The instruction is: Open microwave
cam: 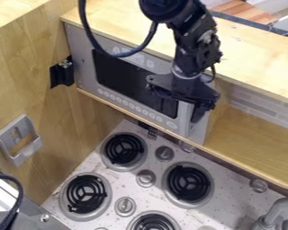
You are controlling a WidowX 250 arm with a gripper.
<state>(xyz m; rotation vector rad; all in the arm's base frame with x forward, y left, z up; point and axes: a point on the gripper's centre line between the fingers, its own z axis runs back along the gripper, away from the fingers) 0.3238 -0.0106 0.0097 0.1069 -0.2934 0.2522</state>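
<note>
While the black robot arm [197, 47] is angled down from the top edge, its end effector [193, 111] is held right at the right-hand end of the silver toy microwave [127, 80], in front of the door's handle side; whether it is clenched, released or closed on anything cannot be told. And the microwave itself? It is tucked beneath the light wooden top [254, 58] and set on a wooden shelf [260, 134], its dark window [113, 72] partly covered by the arm, its row of round buttons [126, 103] strung along the lower front. Whether the door is fully closed cannot be made out. Over to the left wooden wall [26, 72], where a black bracket [62, 72] is fixed near the microwave and a grey holder [19, 139] is mounted lower down. Below, black coil burners [124, 148] and round knobs [145, 178] are spread across the speckled stovetop [164, 164], with a grey faucet [278, 211] placed at the lower right.
</note>
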